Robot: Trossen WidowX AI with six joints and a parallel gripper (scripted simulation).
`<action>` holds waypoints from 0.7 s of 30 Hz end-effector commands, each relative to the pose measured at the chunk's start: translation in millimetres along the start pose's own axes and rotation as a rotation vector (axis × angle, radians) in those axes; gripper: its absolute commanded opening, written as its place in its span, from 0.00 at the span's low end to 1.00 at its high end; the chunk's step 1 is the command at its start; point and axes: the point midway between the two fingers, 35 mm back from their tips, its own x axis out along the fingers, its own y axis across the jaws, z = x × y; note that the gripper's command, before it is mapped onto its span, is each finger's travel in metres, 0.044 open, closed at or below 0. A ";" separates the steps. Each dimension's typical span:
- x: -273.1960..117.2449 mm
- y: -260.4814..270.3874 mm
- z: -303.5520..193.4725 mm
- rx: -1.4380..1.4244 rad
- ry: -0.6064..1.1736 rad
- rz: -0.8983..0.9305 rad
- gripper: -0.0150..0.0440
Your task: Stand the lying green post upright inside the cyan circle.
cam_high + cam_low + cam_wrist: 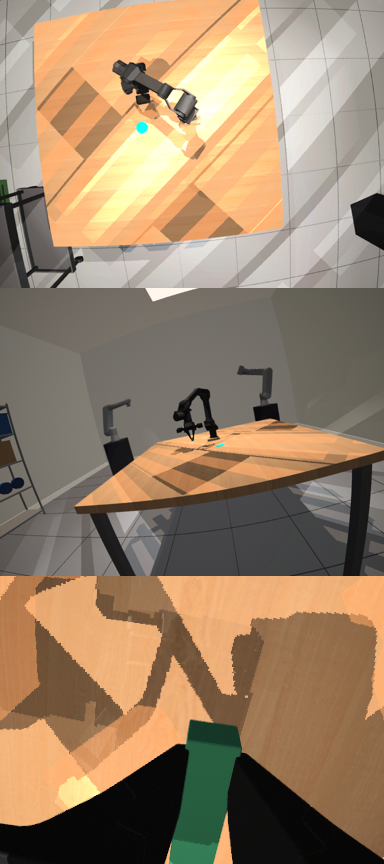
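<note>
The green post (192, 439) (207, 796) is held between the fingertips. In the wrist view its dark end face points up the picture and its length runs down between the fingers; its exact tilt is unclear. In the top view the arm hides it. My gripper (192, 438) (208, 760) is shut on the post and holds it above the table, with its shadow apart from it on the wood. The cyan circle (142, 127) (220, 445) lies flat on the table, to the right of the gripper in the exterior view. It is out of the wrist view.
The wooden table (217, 173) (263, 470) carries patchy light and shadow. My arm's base (213, 438) stands behind the circle in the exterior view. Two grey arms (107, 419) (267, 382) on black pedestals stand beyond the table. A shelf (20, 461) is at the far left.
</note>
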 end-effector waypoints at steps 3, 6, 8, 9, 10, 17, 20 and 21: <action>-22.4 0.1 -0.8 -0.004 -0.001 -0.005 0.29; -32.0 1.1 -1.8 -0.004 -0.001 -0.005 0.29; -38.4 1.9 -2.6 -0.004 -0.001 -0.005 0.29; -41.6 2.3 -3.0 -0.004 -0.001 -0.005 0.29; -44.8 2.8 -3.5 -0.004 -0.001 -0.005 0.29; -52.8 4.8 -4.3 -0.006 -0.001 -0.004 0.29; -53.1 8.7 -0.9 -0.020 -0.004 -0.003 0.29; -53.3 10.8 0.8 -0.027 -0.006 -0.002 0.29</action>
